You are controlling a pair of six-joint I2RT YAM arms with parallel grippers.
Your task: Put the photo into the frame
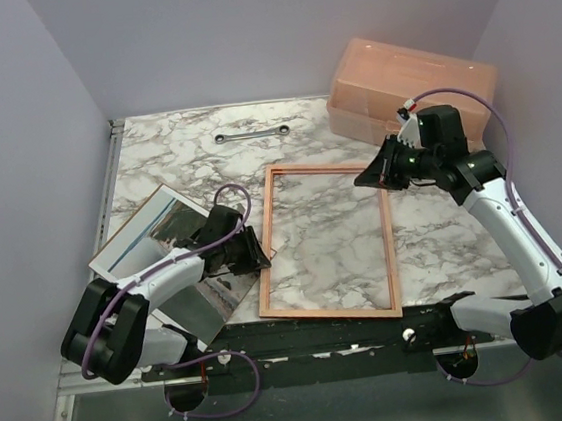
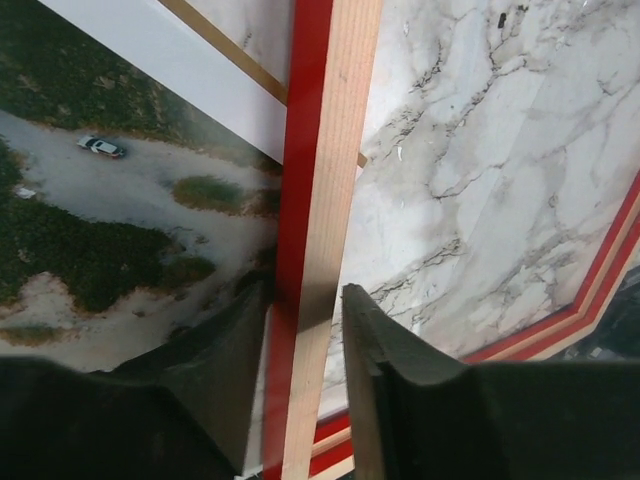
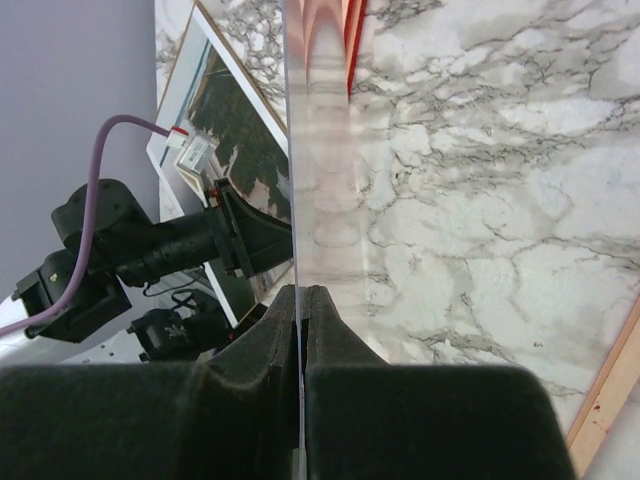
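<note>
The frame lies flat mid-table, pale wood side up. My left gripper straddles its left bar: the jaws are open, one finger against the red side and the other finger a small gap off the wood. The photo, a grey-green aerial print with a white edge, lies left of the frame and runs under that bar. My right gripper, over the frame's far right corner, is shut on the clear pane, which it holds edge-on.
A pink plastic box stands at the back right, just behind the right arm. A wrench lies at the back centre. Walls close in on both sides and at the back. A thin brown board edge shows beyond the photo's white border.
</note>
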